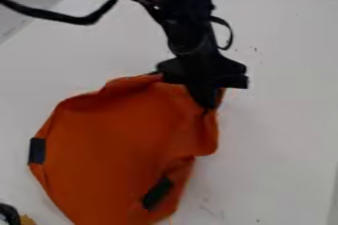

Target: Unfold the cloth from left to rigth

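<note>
I have the gripper (208, 101) pointing down right of the frame's centre, its tip against the upper right part of the orange cloth (125, 140). I cannot tell whether the jaws are apart, together or clamped on the fabric. The cloth lies creased on the white counter (280, 120), from mid-frame to the bottom edge.
</note>
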